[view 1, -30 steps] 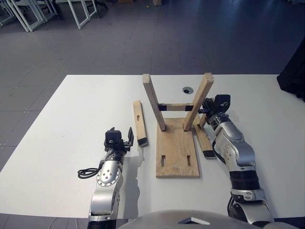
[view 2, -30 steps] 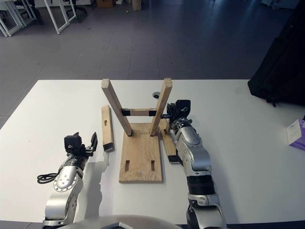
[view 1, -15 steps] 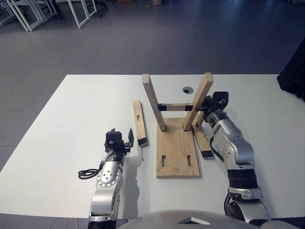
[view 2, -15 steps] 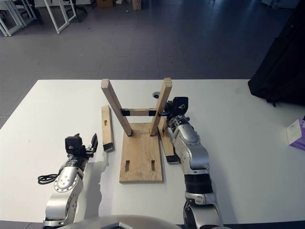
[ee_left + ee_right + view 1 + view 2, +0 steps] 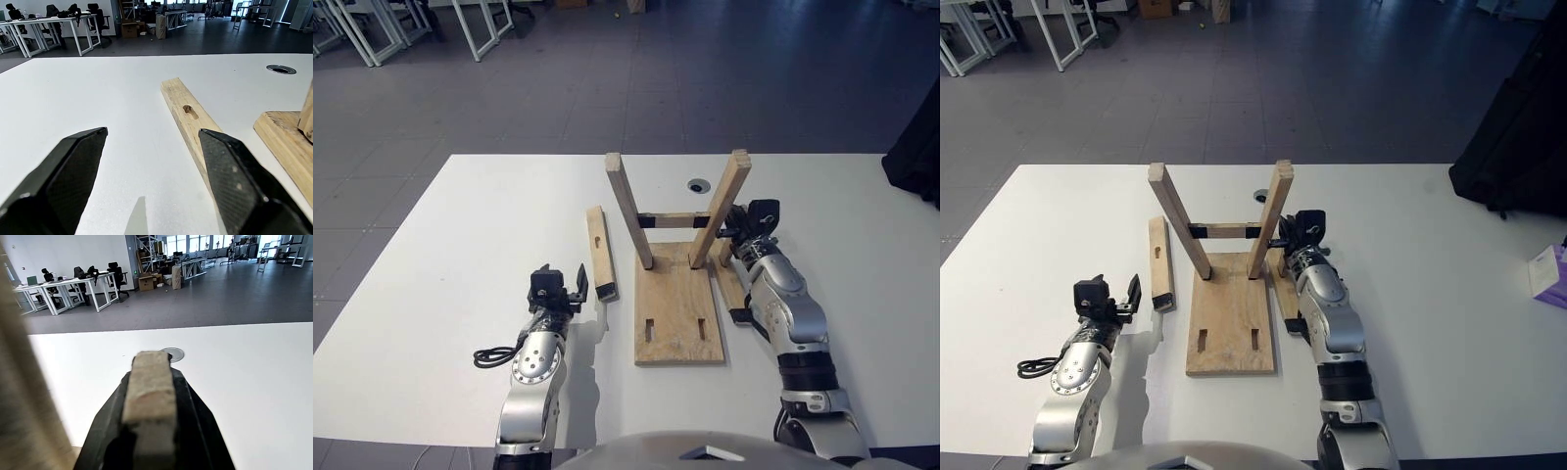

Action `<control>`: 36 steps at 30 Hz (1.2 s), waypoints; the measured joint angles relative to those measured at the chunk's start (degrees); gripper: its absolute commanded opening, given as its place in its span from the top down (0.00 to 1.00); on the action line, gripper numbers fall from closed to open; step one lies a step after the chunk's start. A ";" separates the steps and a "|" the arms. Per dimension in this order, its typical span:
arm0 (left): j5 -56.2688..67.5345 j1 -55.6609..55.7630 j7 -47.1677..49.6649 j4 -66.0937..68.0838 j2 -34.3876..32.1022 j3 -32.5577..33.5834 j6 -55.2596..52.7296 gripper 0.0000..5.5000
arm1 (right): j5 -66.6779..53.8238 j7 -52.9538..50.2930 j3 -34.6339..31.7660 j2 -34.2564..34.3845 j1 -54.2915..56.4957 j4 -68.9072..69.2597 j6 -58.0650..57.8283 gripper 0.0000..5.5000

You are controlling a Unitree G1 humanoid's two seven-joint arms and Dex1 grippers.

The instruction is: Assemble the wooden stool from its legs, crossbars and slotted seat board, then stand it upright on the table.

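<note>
The slotted seat board (image 5: 675, 308) lies flat on the white table (image 5: 460, 245). Two legs (image 5: 628, 211) (image 5: 722, 208) stand in its far slots, joined by a crossbar (image 5: 674, 220). A loose leg (image 5: 599, 250) lies left of the board, and my left gripper (image 5: 558, 284) rests open just short of its near end; the same leg (image 5: 188, 120) runs past the open fingers (image 5: 230, 171). Another loose leg (image 5: 731, 286) lies along the board's right edge. My right gripper (image 5: 744, 230) is shut on the short crossbar standing up from it, close beside the right standing leg.
A black cable (image 5: 491, 355) is coiled near the left arm. A round grommet hole (image 5: 699, 183) sits in the table behind the stool. A purple box (image 5: 1552, 274) lies at the far right edge, and a black bag (image 5: 1518, 127) stands beyond the table.
My right arm has shifted slightly left, bringing the held crossbar closer to the right standing leg. The left arm has kept still.
</note>
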State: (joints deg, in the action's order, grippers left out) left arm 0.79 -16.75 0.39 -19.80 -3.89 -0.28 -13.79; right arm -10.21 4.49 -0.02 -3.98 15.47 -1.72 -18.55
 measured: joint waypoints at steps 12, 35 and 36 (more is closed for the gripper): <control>0.05 0.13 -0.46 0.00 -0.19 0.08 -1.07 0.37 | 3.11 1.27 -2.13 -3.00 -3.52 -9.18 18.64 0.93; 0.08 1.23 -1.13 0.55 -0.51 0.35 -1.48 0.37 | 0.83 -1.67 -8.24 -5.28 2.06 10.45 -1.99 0.57; 0.07 1.23 -1.13 0.57 -0.50 0.34 -1.47 0.37 | 0.48 -2.16 -8.67 -5.38 3.06 12.30 -3.95 0.59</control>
State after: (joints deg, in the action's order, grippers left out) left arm 0.86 -15.52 -0.74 -19.23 -4.40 0.06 -15.27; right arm -9.73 2.33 -8.69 -9.36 18.54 10.57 -22.50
